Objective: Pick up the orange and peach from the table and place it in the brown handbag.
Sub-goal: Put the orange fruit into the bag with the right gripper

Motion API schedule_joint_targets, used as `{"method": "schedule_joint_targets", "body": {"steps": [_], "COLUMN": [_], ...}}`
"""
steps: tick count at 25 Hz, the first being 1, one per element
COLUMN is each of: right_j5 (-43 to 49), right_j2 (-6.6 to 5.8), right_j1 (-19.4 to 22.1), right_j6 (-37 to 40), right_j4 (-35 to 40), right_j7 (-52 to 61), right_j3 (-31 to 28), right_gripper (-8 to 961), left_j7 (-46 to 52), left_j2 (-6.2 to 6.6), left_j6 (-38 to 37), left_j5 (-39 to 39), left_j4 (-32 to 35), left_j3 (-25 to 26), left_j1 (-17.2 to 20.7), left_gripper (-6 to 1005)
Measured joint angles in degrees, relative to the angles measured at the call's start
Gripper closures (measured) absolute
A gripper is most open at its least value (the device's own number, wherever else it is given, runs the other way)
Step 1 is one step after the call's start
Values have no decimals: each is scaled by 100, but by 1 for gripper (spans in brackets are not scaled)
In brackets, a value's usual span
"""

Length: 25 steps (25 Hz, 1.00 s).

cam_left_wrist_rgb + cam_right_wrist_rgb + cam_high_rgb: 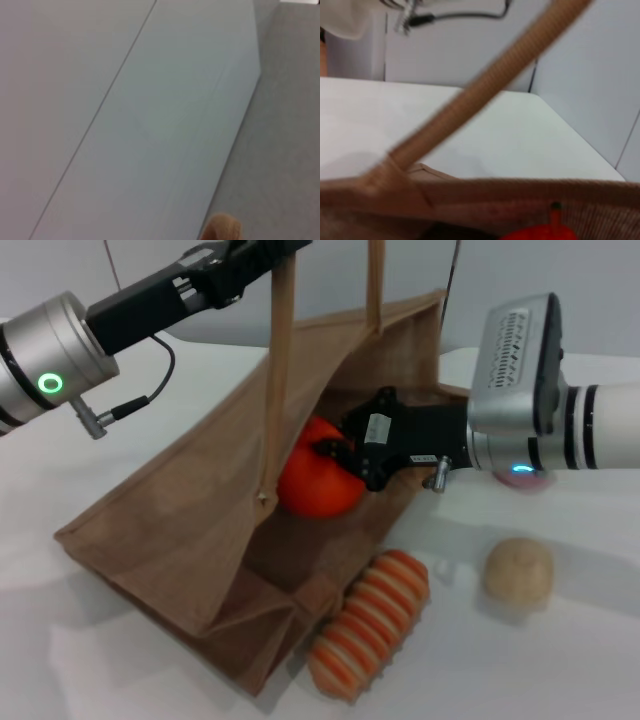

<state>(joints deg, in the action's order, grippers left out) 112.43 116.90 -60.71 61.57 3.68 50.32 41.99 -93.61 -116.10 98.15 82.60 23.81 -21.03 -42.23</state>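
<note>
Nearest the camera: orange-and-cream ribbed oblong item [368,623] on the white table [120,640], touching the open mouth of the tan-brown woven jute handbag [170,530]. Pale beige round ball [518,572] sits near it, apart. Right gripper [345,455] is reaching into the bag mouth, black fingers clamped on the bright orange-red round fruit [318,482], which hangs inside the opening; its stem and top show in the right wrist view [542,232]. Left gripper [235,260] is up high at the bag's long handles [282,370], holding them raised; its fingers are nearly closed on them. Pink peach [530,480]: only a sliver visible behind the right wrist.
</note>
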Motion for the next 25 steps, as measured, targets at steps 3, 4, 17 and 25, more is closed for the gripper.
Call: {"method": "schedule_joint_targets", "body": {"steps": [3, 4, 17, 25], "right_j5": [5, 10, -11, -12], "right_j2": [2, 4, 26, 23], "right_j1": [-121, -157, -296, -266], "right_j6": [-201, -251, -686, -667], "right_j4": [-95, -136, -423, -670], "right_j7": [-53, -107, -641, -1268], "right_j3": [17, 18, -323, -570], "right_gripper": [904, 904, 904, 663], "left_j7": [1, 1, 1, -32], "left_j2": [2, 3, 8, 20], "left_j6": [111, 130, 153, 121], "left_j5": [18, 20, 92, 226], "left_j4": [0, 0, 1, 1], "left_j3": [32, 42, 74, 102], "left_j1": [-8, -9, -15, 81], "left_gripper": [878, 878, 878, 878]}}
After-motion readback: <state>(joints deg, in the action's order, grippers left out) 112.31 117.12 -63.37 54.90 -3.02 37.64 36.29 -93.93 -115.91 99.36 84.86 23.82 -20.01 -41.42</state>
